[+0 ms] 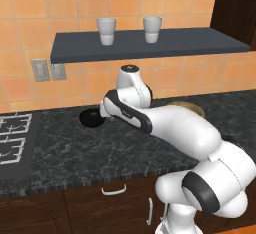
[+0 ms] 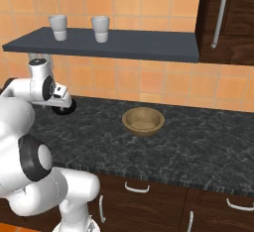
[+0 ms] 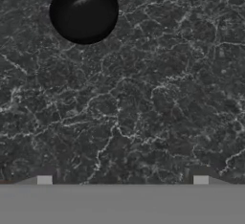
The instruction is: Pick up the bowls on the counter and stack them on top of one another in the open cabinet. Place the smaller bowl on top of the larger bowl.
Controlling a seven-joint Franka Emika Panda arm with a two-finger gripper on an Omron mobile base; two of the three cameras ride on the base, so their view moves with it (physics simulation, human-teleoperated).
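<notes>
While the fingers (image 3: 122,180) are standing spread wide and holding nothing, the small black bowl (image 3: 84,11) is sitting on the tabletop (image 3: 158,103) ahead of them (offset toward the view's upper left), untouched.

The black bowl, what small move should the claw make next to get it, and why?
Probably shift the claw toward the black bowl until it is centred over it, then lower. In the hand view the bowl sits well off near the top left, on the counter, and the claw is open and empty.
</notes>
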